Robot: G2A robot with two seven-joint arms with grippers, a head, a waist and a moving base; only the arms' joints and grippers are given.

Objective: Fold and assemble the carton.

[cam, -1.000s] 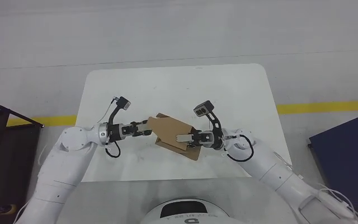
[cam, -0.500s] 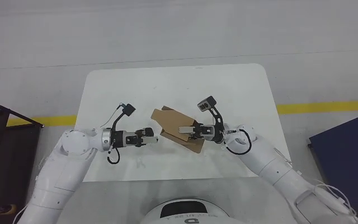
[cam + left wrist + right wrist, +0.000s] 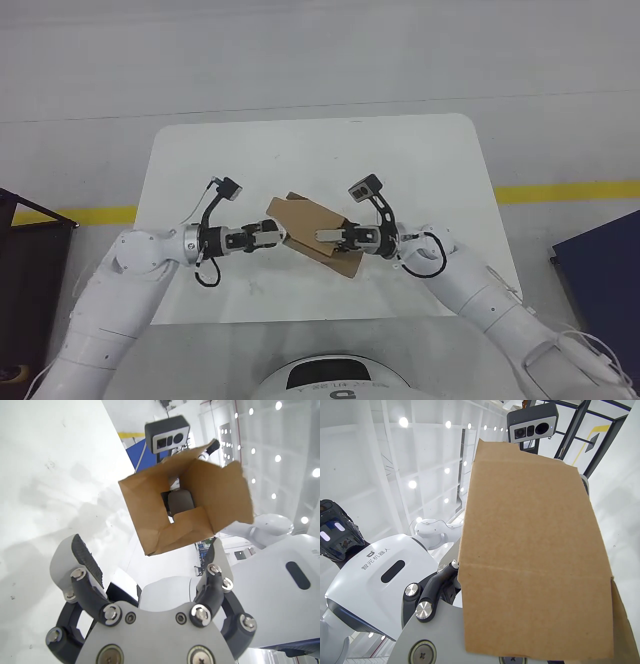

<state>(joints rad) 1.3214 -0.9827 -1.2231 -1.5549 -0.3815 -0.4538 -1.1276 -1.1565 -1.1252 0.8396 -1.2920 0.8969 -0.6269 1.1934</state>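
The left gripper (image 3: 146,550) is spread wide and holds nothing. The carton (image 3: 142,510) hangs just ahead of its tips, its partly folded end facing it. From the far side the right gripper (image 3: 328,237) pinches the carton over the counter (image 3: 300,160).

Table (image 3: 420,160): white with rounded corners, lying under both the left gripper (image 3: 275,237) and the right gripper (image 3: 328,238).
Scuffs (image 3: 51,465): faint dark marks on the tabletop, off to one side of the left gripper.
Floor (image 3: 300,60): pale grey, beyond the table's far edge, well apart from both grippers.
Yellow line (image 3: 570,190): painted on the floor, running outward on the right gripper's side; a shorter stretch lies on the left gripper's side.
Blue object (image 3: 600,270): dark, on the floor far out on the right gripper's side.
Black frame (image 3: 25,260): far out on the left gripper's side.
Ceiling lights (image 3: 412,484): round, in rows, high above the right gripper.
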